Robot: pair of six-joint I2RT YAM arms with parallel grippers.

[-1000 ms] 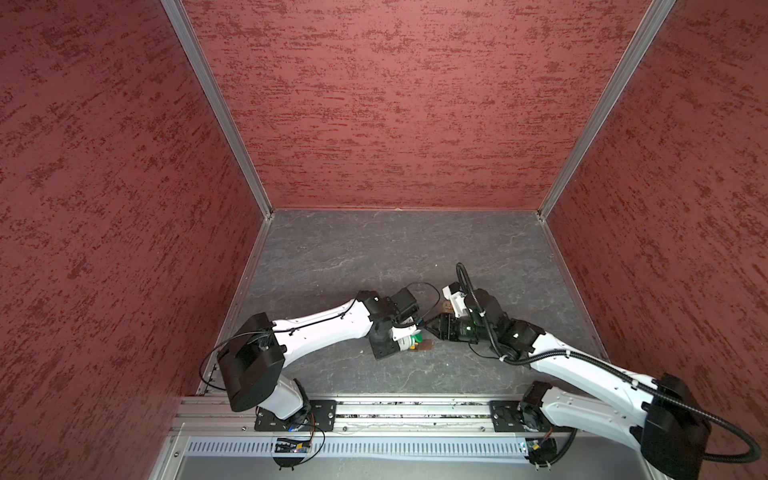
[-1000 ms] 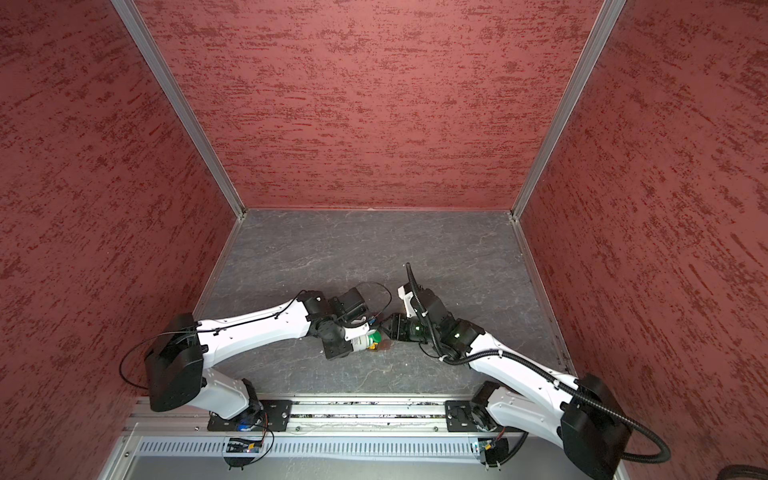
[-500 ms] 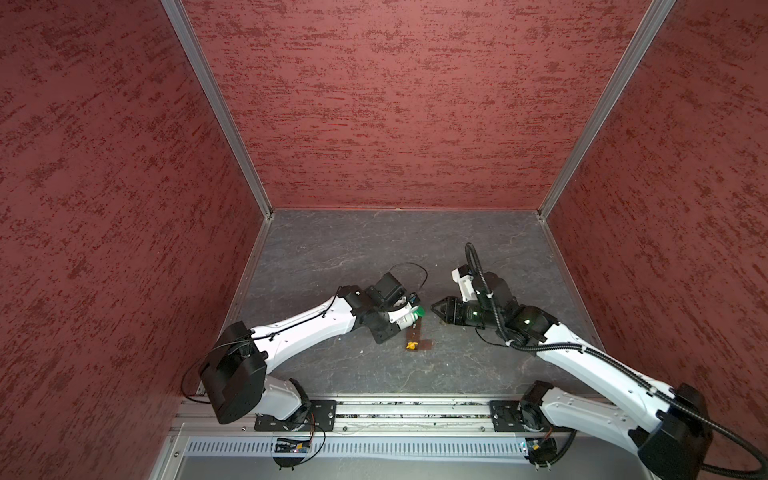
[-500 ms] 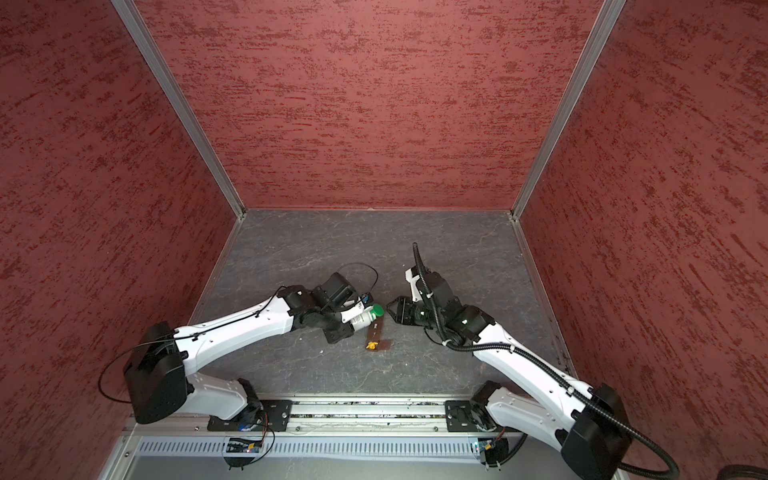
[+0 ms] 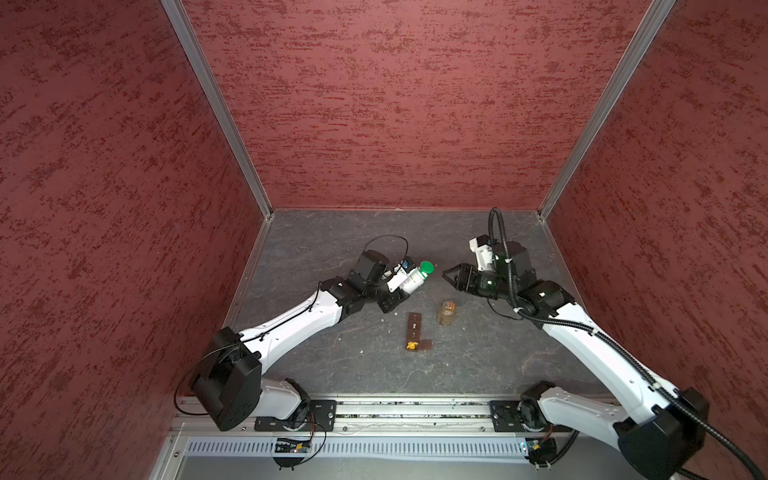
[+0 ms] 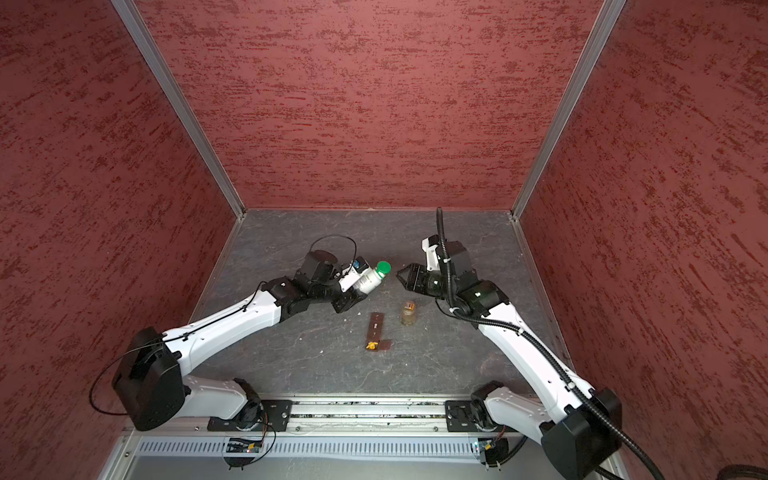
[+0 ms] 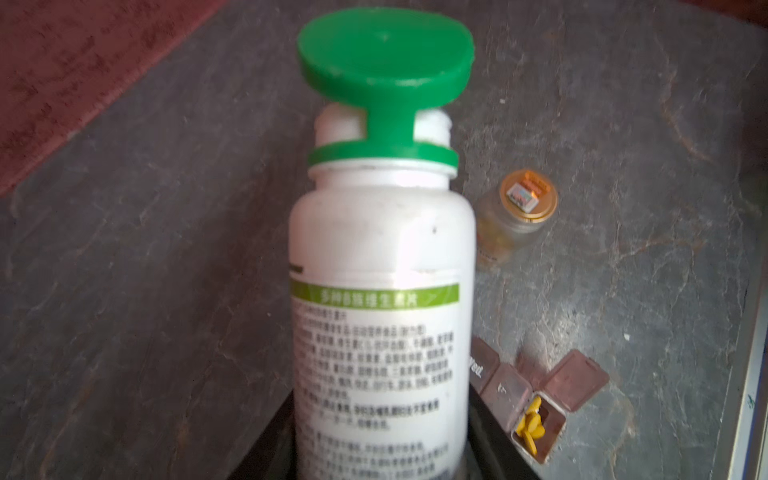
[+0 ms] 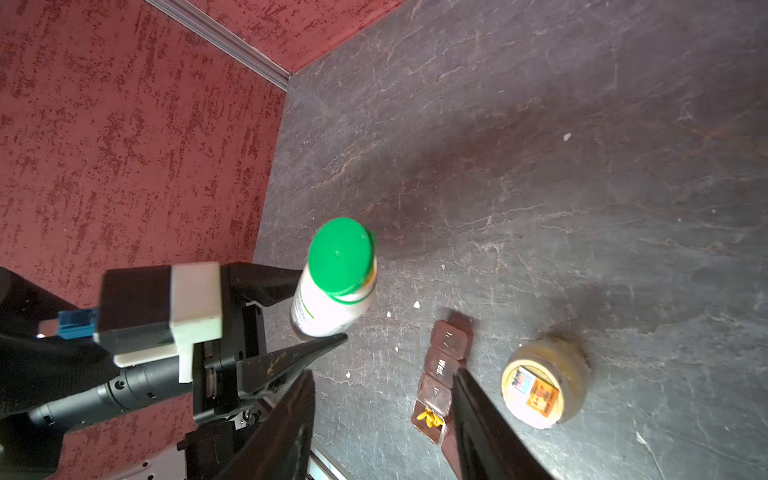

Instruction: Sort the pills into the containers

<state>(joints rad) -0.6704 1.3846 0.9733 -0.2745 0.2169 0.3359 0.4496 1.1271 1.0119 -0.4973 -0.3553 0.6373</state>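
Note:
The containers (image 5: 414,328) (image 6: 376,327) form a brown strip lying mid-floor. Its near end cell stands open, and yellow pills (image 5: 411,345) (image 6: 372,344) (image 7: 531,424) (image 8: 428,417) lie in it. My left gripper (image 5: 397,287) (image 6: 354,287) (image 7: 382,440) is shut on a white bottle (image 5: 412,279) (image 7: 382,249), held tilted above the floor beyond the strip. The bottle's green cap (image 7: 384,54) (image 8: 340,255) is lifted off the neck on its strap. My right gripper (image 5: 448,276) (image 6: 401,276) (image 8: 382,374) faces the cap from a short gap, open and empty.
A clear amber bottle (image 5: 447,312) (image 6: 408,312) (image 8: 544,382) with a gold lid stands just right of the strip. Small white crumbs dot the grey floor (image 5: 332,249). Red walls close in the left, far and right sides. A metal rail (image 5: 395,411) runs along the front.
Both grippers met at the bottle over the strip a second ago. They have since risen and moved away from the strip. The right jaws have spread wider, and the left still holds the bottle.

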